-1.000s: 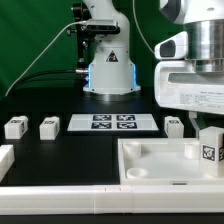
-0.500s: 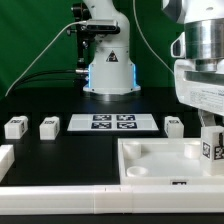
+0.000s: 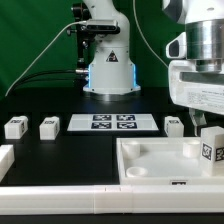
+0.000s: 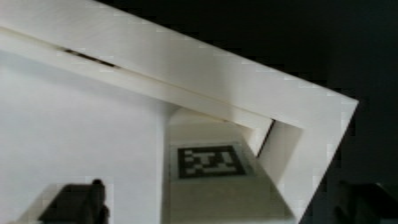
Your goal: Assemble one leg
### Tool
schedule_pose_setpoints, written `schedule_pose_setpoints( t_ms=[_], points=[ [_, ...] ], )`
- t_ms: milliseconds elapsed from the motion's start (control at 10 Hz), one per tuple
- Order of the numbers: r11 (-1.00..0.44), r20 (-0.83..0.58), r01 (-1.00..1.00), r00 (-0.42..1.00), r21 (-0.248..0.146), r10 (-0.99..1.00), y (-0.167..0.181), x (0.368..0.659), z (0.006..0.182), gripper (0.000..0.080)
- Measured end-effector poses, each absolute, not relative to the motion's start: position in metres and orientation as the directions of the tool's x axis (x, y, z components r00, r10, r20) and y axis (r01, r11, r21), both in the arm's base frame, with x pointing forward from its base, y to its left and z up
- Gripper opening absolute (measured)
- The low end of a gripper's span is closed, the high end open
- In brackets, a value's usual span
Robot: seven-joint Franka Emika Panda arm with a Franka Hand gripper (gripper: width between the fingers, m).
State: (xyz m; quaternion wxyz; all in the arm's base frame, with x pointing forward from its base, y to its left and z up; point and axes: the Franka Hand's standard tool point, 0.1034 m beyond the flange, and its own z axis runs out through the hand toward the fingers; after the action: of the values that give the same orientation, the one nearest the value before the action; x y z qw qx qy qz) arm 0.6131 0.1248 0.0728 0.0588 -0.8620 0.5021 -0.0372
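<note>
A leg [image 3: 210, 147], a small white block with a black-and-white tag, stands upright in the corner of the large white square piece [image 3: 160, 160] at the exterior view's right. My gripper [image 3: 207, 122] hangs right over it. In the wrist view the leg [image 4: 217, 162] shows its tag between my two dark fingers [image 4: 75, 205], with a gap on each side. The gripper [image 4: 219, 202] is open around the leg. The leg's lower end is hidden by the piece's rim.
Three more white legs lie on the black table: two at the exterior view's left [image 3: 15, 127] [image 3: 48, 127] and one at the right [image 3: 174, 125]. The marker board [image 3: 112, 123] lies between them. Another white part [image 3: 5, 158] sits at the left edge. The robot base [image 3: 108, 70] stands behind.
My gripper has turned about its own axis above the leg, swinging to the exterior view's right and back. The leg stands in the same corner.
</note>
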Motion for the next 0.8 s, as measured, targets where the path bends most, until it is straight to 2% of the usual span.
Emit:
schedule_pose_setpoints(
  t_ms=[200,400,600,800],
  points=[
    [-0.671,0.037,-0.73,0.673,-0.133,-0.739,0.1248,0.613,0.0726,0.0649],
    [-0.861,0.085,-0.499,0.858,-0.097,-0.507,0.125,0.6138,0.0734,0.0649],
    [-0.965,0.117,-0.257,0.958,-0.048,-0.261,0.1254,0.6138,0.0735,0.0649],
    [-0.997,0.126,-0.07,0.989,-0.016,-0.072,0.1247,0.6139,0.0734,0.0649]
  ],
)
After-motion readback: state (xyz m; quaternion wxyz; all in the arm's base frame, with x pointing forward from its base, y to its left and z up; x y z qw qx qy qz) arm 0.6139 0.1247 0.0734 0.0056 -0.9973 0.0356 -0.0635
